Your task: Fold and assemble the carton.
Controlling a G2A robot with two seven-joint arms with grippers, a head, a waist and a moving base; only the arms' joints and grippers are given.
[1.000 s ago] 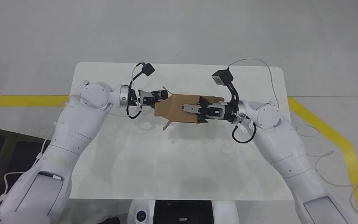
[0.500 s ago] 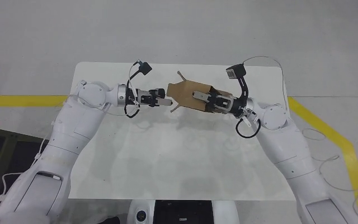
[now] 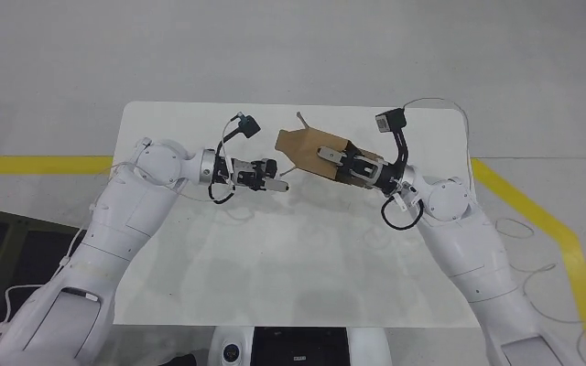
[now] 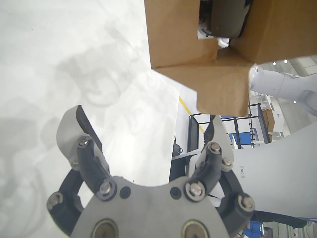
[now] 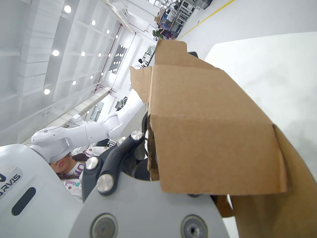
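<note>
The left claw (image 3: 280, 185) has been left behind by the box's left end, which it was touching a second ago. It now hangs over the white table (image 3: 275, 274) nearer the robot, its two fingers spread wide with nothing between them. Just to its right and apart from it, the brown box (image 3: 309, 146) is held up off the table near the far edge, tilted, with loose flaps at its open left end, having shifted right and away from the robot, and the right claw (image 3: 334, 159) stays clamped on one wall, partly inside the box.
</note>
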